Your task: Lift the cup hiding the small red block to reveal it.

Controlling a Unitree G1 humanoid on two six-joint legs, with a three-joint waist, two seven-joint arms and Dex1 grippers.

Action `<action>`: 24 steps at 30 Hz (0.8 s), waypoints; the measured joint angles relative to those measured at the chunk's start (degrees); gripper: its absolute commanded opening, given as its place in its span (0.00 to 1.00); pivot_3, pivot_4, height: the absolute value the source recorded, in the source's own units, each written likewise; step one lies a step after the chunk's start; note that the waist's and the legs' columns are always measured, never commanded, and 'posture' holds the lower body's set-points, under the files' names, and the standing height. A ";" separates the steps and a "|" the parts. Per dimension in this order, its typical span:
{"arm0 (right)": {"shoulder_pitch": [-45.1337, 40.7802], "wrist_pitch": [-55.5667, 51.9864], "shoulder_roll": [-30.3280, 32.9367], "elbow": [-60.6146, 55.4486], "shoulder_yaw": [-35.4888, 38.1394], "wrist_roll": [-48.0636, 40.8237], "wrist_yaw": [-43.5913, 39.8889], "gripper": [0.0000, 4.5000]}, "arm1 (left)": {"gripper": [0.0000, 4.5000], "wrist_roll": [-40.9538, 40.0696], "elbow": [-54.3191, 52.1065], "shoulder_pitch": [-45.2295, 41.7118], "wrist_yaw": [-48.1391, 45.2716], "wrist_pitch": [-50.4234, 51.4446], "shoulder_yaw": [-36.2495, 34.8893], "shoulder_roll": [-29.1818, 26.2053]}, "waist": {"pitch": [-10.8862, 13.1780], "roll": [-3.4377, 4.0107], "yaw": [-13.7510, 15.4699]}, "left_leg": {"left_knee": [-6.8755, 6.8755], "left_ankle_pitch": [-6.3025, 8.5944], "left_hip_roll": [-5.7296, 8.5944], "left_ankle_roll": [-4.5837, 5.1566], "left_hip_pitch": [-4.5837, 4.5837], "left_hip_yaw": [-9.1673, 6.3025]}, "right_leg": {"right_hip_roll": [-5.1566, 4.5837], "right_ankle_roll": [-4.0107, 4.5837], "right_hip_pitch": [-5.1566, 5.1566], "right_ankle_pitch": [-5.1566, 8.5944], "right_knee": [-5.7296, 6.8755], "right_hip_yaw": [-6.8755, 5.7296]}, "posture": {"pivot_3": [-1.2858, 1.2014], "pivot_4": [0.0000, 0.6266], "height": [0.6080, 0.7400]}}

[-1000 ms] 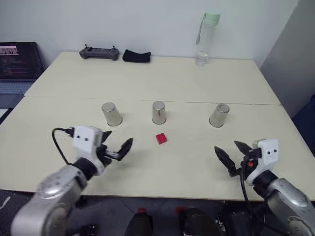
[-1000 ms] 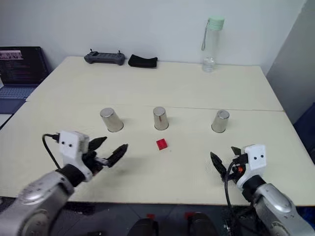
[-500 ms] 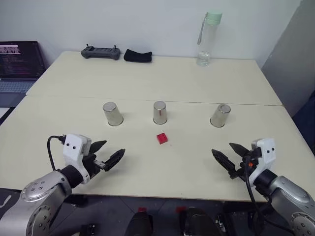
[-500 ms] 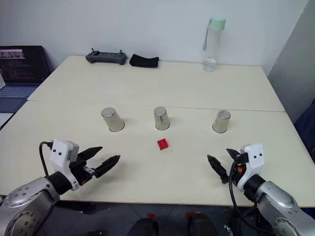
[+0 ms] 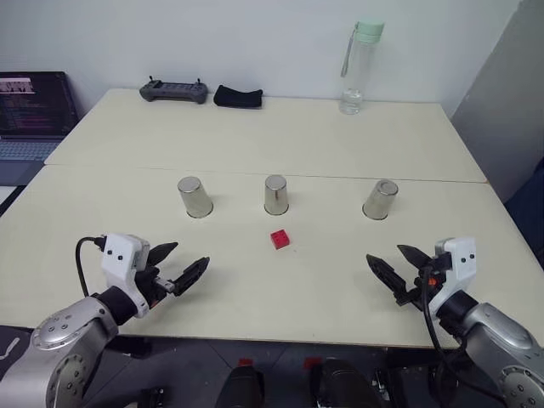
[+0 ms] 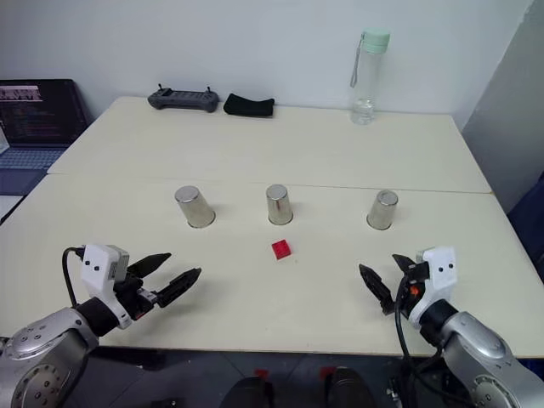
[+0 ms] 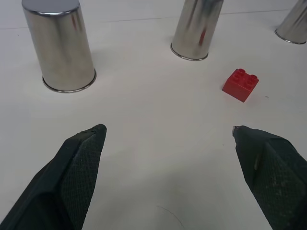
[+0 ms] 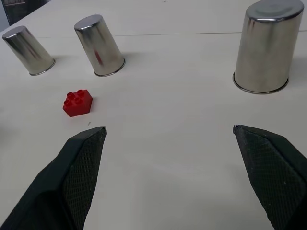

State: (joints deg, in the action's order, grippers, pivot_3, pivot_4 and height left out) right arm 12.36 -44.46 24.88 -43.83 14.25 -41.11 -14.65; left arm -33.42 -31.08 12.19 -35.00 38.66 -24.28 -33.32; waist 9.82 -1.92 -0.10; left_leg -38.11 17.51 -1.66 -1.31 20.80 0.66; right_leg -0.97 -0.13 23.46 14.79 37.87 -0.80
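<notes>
Three silver cups stand upside down in a row across the middle of the pale table (image 5: 255, 127): the left cup (image 5: 195, 197), the middle cup (image 5: 275, 195) and the right cup (image 5: 379, 200), well apart from one another, with bare tabletop between them. The small red block (image 5: 279, 240) lies uncovered just on the near side of the middle cup, studs up, touching nothing. The left gripper (image 5: 178, 268) hovers over the near left part of the table with its two black fingers spread wide and nothing between them; the right gripper (image 5: 398, 270) hovers over the near right part, likewise spread and empty. Both are close to the near edge, with open surface ahead of each up to the cups. At the far edge sit a dark controller (image 5: 172, 91), a black pouch (image 5: 236, 97) and a clear bottle (image 5: 355, 68) with a green cap; a laptop (image 5: 32, 110) stands off the far left corner. The left wrist view shows the block's four studs and the cup rims flat on the table; the head views give the far edge.
</notes>
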 measured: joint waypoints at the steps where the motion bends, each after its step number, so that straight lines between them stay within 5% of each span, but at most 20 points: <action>1: -0.09 -0.11 0.00 0.00 -0.13 -0.15 0.30 1.00 | 1.00 0.04 0.24 0.00 -0.20 -0.41 0.19 -0.15 | 0.00 0.00 0.00 | 0.00 0.00 0.00 0.00 0.00 0.00 | 0.00 0.00 0.00 0.00 0.00 0.00 | 0.52 0.24 1.00; 24: 1.71 2.12 0.02 0.94 -0.89 1.07 -0.11 1.00 | 1.00 0.47 1.29 -0.35 0.74 -1.46 1.47 -0.50 | 0.00 0.00 0.00 | 0.00 0.00 -0.01 0.00 0.00 0.00 | 0.00 0.00 0.00 0.00 0.00 0.00 | 0.52 0.24 1.00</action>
State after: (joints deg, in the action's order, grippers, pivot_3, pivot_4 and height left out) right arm 14.07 -42.34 24.90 -42.89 13.35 -40.03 -14.75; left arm -32.95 -29.78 11.84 -34.26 37.20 -22.82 -33.83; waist 9.82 -1.92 -0.10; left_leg -38.11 17.51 -1.66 -1.30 20.80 0.66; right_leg -0.97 -0.13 23.47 14.79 37.87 -0.80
